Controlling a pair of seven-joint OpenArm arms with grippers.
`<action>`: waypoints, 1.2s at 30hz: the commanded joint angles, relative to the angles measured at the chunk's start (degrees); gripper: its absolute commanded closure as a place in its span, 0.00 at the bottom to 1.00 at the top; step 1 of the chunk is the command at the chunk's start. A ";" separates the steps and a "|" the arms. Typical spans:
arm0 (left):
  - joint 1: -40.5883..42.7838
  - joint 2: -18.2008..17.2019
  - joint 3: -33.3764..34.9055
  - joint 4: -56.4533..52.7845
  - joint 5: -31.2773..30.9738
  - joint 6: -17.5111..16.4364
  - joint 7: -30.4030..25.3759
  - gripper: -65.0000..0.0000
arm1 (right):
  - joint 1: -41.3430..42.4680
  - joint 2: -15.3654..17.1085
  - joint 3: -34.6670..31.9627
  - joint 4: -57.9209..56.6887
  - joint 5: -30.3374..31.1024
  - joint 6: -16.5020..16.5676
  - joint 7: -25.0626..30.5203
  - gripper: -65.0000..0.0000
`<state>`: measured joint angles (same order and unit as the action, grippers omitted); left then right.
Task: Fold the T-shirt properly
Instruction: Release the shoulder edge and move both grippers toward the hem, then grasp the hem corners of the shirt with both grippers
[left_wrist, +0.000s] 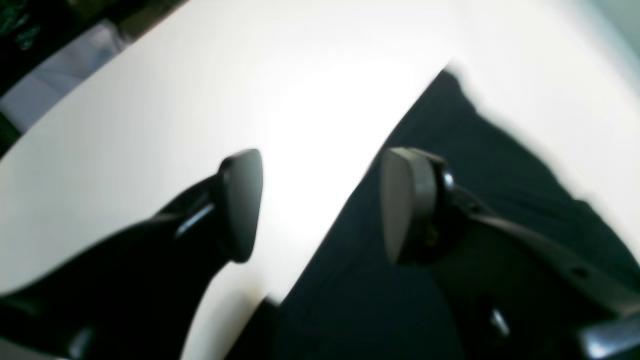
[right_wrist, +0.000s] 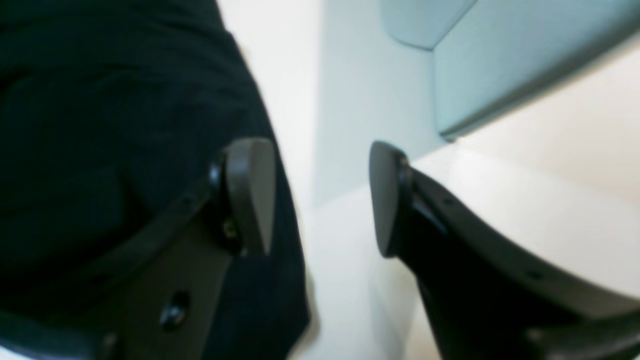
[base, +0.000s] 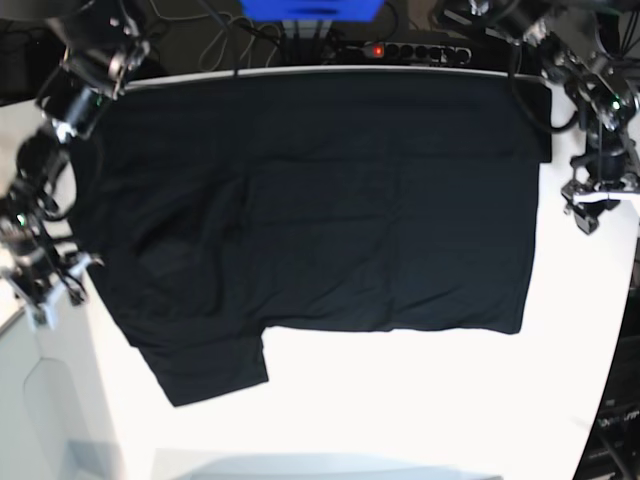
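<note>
The black T-shirt (base: 320, 200) lies spread flat over most of the white table (base: 420, 400), with one sleeve (base: 205, 365) sticking out toward the front left. My left gripper (base: 590, 210) hovers just off the shirt's right edge. In the left wrist view it (left_wrist: 325, 205) is open and empty, one finger (left_wrist: 407, 205) over the black cloth (left_wrist: 490, 165) and the other over bare table. My right gripper (base: 50, 285) sits at the shirt's left edge. The right wrist view shows it (right_wrist: 320, 197) open and empty, beside the cloth (right_wrist: 100, 125).
A power strip (base: 400, 50) with a red light, cables and a blue object (base: 310, 8) lie behind the table's back edge. Bare white table (left_wrist: 200, 100) runs along the front and right of the shirt. A pale grey-green panel (right_wrist: 500, 60) shows beyond the table in the right wrist view.
</note>
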<state>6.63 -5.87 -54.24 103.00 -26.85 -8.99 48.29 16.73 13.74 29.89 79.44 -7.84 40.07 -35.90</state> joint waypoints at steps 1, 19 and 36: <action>-2.11 -0.94 -0.14 -0.45 -0.36 0.33 -0.69 0.41 | 4.32 0.90 -0.75 -2.91 -1.09 -0.07 1.39 0.52; -16.44 -10.35 18.59 -26.21 -0.36 0.42 -10.53 0.36 | 23.84 3.98 -2.24 -53.29 -7.50 -9.96 32.34 0.52; -33.31 -15.54 39.42 -59.70 -0.27 0.42 -30.67 0.36 | 18.74 3.01 -2.24 -53.37 -7.50 -11.28 33.48 0.59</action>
<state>-25.17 -20.82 -14.61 42.11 -26.85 -7.97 18.41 34.50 16.29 27.68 25.65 -15.00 29.06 -1.32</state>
